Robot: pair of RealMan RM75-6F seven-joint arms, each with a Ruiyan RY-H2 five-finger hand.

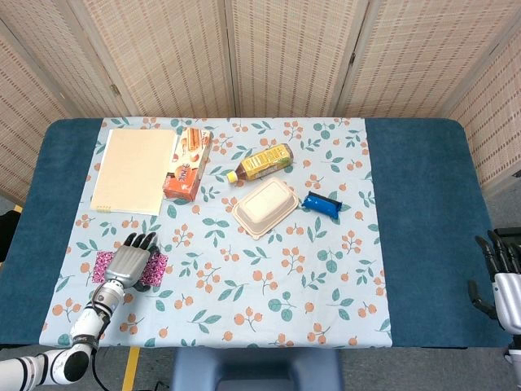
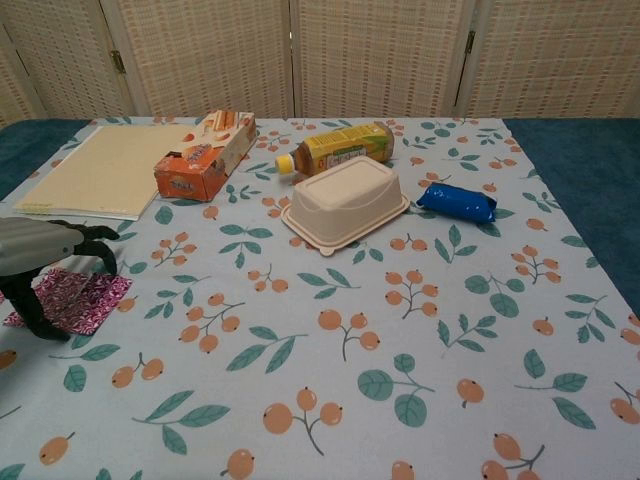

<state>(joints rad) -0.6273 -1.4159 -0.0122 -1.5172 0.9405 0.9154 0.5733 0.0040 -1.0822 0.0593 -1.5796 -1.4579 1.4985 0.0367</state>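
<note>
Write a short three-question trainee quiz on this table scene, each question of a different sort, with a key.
1. True or false: the left hand is over the purple foil packet.
2. Multiple choice: what lies just right of the beige lidded container in the head view? A) blue packet B) notebook C) orange snack box
3. Fill in: the tea bottle lies on its ____.

Key:
1. True; its fingers arch over the packet.
2. A.
3. Side, with its cap pointing toward the orange snack box.
</note>
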